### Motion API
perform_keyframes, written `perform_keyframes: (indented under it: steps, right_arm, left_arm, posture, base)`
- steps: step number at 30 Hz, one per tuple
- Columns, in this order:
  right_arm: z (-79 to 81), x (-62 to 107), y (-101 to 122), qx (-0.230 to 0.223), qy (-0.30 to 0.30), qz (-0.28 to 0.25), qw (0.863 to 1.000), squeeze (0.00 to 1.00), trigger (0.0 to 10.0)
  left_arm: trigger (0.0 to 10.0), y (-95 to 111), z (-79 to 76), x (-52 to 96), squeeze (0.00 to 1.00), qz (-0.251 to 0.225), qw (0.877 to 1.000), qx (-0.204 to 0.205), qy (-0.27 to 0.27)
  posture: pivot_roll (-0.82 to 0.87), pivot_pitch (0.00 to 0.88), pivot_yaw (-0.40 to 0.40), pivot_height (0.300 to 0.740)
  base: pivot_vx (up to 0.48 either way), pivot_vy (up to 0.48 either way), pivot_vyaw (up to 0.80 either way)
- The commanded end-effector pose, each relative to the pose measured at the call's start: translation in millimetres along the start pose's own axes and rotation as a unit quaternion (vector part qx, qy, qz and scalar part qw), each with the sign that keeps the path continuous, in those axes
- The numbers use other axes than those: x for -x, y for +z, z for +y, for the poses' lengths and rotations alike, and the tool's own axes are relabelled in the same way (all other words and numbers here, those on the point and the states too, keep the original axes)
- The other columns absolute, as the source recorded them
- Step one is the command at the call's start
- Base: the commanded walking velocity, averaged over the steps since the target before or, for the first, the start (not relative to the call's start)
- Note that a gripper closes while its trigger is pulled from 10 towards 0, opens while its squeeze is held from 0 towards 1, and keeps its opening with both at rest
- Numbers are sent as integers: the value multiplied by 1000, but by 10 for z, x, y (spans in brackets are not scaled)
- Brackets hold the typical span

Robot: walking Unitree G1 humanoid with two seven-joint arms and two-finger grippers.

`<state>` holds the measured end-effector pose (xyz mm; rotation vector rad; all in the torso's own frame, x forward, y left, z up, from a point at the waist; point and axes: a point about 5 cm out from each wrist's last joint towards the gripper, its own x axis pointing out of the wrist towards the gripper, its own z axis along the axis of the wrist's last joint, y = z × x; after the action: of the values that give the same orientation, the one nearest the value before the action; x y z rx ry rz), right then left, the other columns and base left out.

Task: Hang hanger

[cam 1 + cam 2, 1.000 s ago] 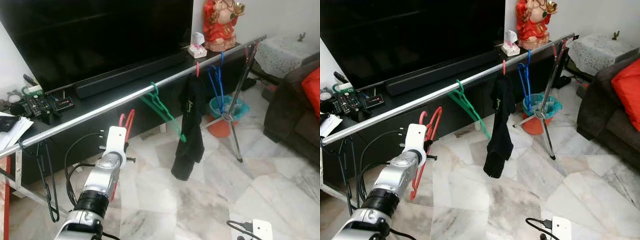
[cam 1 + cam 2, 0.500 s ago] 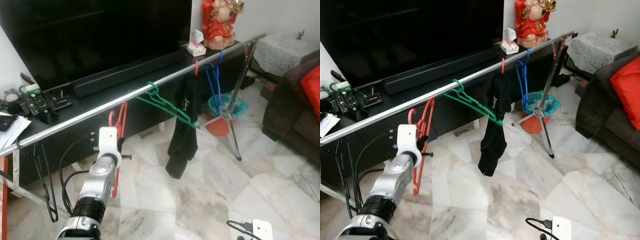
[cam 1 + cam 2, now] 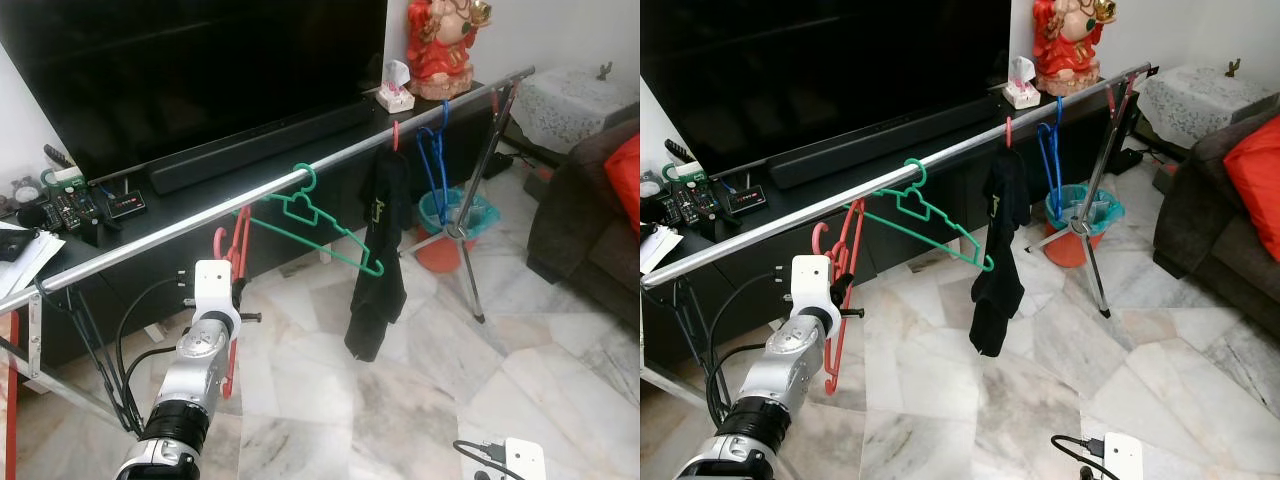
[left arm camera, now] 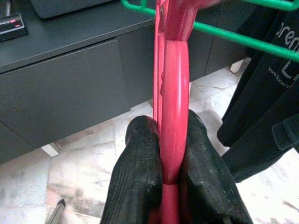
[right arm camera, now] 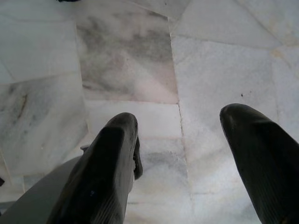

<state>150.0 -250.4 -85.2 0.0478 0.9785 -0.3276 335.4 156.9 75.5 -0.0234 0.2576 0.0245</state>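
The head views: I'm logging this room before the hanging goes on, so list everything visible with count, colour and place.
rail: one, silver, across the room before the TV bench
red hanger: one, held in the left hand, hook just below the rail
green hanger: one, on the rail
black garment: one, on a red-hooked hanger
blue hanger: one, far end of the rail
black hanger: one, near end of the rail
TV: one, black
soundbar: one, black
statue: one, red
bucket: one, orange
sofa: one, brown
left hand: shut on red hanger
right hand: open, over the floor
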Motion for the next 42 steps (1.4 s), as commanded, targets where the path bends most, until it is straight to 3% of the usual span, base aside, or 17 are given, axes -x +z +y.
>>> perform_keyframes:
  steps: [1,17,29,35,42]
  right_arm:
    - [10,0,-2,-8,-1,0,1000,0,10000]
    - [8,0,0,-6,0,0,1000,0,10000]
    - [9,0,-1,-6,1,0,1000,0,10000]
    - [13,-1,0,-5,2,0,1000,0,10000]
    - [18,-1,0,-6,2,1,1000,0,10000]
  left_arm:
    - [10000,53,8,-9,0,-12,1000,9,4]
    - [10000,56,1,-17,0,-14,1000,-3,4]
    - [10000,90,-50,-20,0,-16,1000,-8,-13]
    - [10000,95,-114,-43,0,6,999,-32,-35]
    - [10000,-53,-197,-23,0,63,993,-71,-64]
  posture:
    - [-54,0,82,740]
    - [-54,0,81,740]
    - [-55,0,82,740]
    - [-58,0,85,740]
    - [-56,0,86,740]
  base:
    - [337,0,0]
    - [328,0,0]
    - [0,0,0]
    - [0,0,0]
    - [0,0,0]
